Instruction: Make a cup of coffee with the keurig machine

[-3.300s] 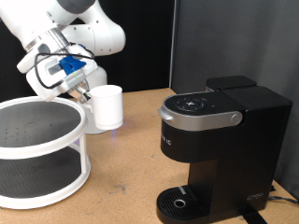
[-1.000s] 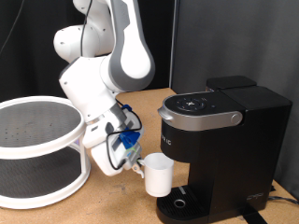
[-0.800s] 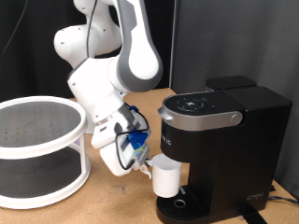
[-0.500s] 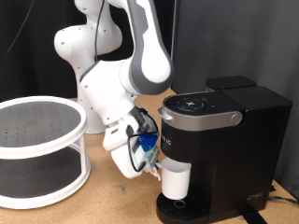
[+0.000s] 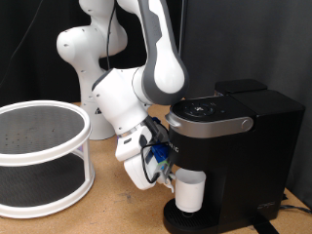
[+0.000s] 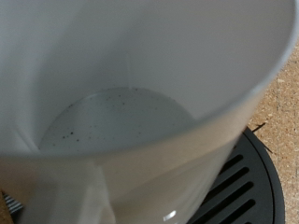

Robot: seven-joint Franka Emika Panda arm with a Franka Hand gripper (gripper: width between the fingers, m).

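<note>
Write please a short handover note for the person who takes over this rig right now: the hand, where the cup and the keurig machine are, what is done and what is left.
Hand: low beside the front of the keurig machine, at the cup's handle side; the exterior view does not show its fingers clearly.
Cup: upright under the machine's brew head, over the round drip tray. The wrist view shows only dark specks inside.
Machine: lid is down.
Done: cup brought to the drip tray.
Left: no coffee in the cup yet. Whether a pod is loaded cannot be seen.
Also there: white two-tier rack at the exterior view's left.
</note>
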